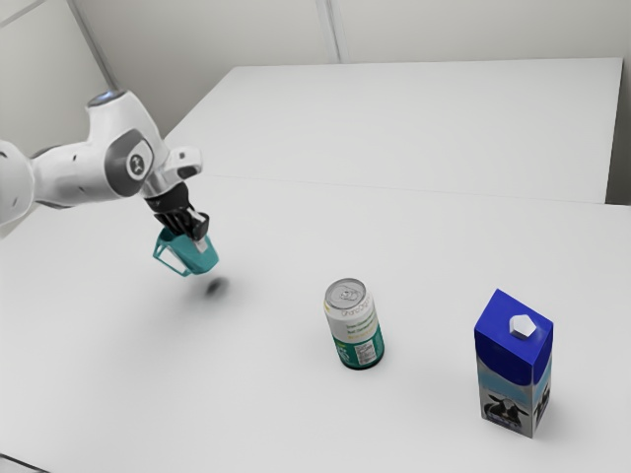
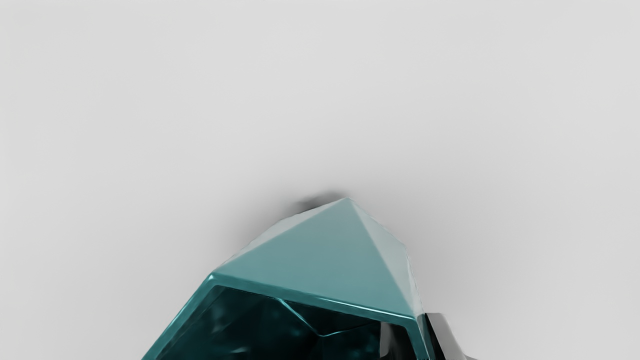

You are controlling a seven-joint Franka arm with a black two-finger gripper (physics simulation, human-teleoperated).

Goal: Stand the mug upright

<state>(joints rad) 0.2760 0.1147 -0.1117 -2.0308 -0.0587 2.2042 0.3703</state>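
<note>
The teal faceted mug [image 1: 200, 258] hangs tilted just above the table at the exterior view's left, its handle toward that view's left and a dark shadow below it. My gripper [image 1: 200, 235] is at its rim. In the wrist view the mug [image 2: 320, 260] shows its open mouth and one outer side. There the gripper [image 2: 417, 340] is shut on the mug's wall, one finger inside the mouth and the other against the outside. Part of the mug's mouth is cut off by the picture's edge.
A white and green can [image 1: 353, 325] stands upright on the white table [image 1: 266, 394], to the exterior view's right of the mug. Farther right stands a blue-topped milk carton [image 1: 513, 365]. Pale walls [image 1: 473, 30] rise behind the table.
</note>
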